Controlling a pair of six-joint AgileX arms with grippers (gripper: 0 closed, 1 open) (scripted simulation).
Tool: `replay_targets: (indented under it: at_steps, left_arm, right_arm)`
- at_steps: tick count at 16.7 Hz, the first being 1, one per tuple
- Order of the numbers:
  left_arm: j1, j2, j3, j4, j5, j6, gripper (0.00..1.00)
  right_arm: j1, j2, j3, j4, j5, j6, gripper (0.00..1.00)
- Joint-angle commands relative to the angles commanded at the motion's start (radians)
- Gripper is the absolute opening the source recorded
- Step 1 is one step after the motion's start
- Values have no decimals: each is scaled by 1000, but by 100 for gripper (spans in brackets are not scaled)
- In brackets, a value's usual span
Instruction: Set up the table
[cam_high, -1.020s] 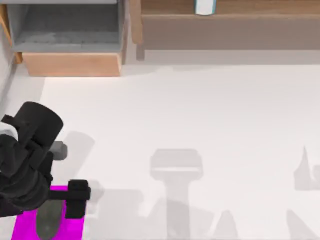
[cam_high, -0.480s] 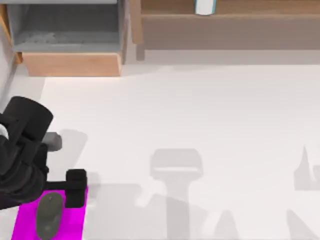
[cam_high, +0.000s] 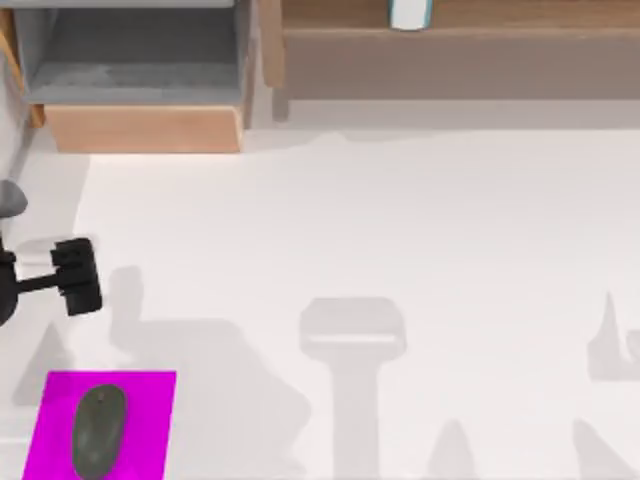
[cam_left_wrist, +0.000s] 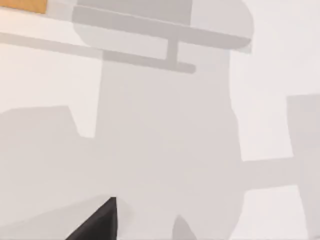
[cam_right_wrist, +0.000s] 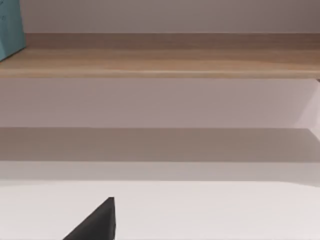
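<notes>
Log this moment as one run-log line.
left tool: above table, top view's left edge, apart from mat | mouse: lying on magenta mat, untouched | right arm: facing the wooden shelf

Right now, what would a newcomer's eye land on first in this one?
The bright magenta mat at the white table's near-left corner, with a grey mouse lying on it. Just beyond it, the left hand hangs at the left edge. A wood and grey shelf unit lines the far side.
</notes>
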Motion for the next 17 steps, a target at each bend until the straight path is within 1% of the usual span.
replay_targets:
  at_steps: [5, 10, 14, 17]
  left_arm:
    - [263, 40, -66, 435, 137, 208, 100]
    - [491, 119, -114, 873, 281, 491, 100]
    - [628, 216, -122, 1175, 388, 753, 100]
    - [695, 301, -112, 1357, 459, 956, 100]
  right_arm:
    - [0, 0, 0, 0, 0, 0, 100]
    - [0, 0, 0, 0, 0, 0, 100]
    - [0, 0, 0, 0, 0, 0, 100]
    - [0, 0, 0, 0, 0, 0, 100]
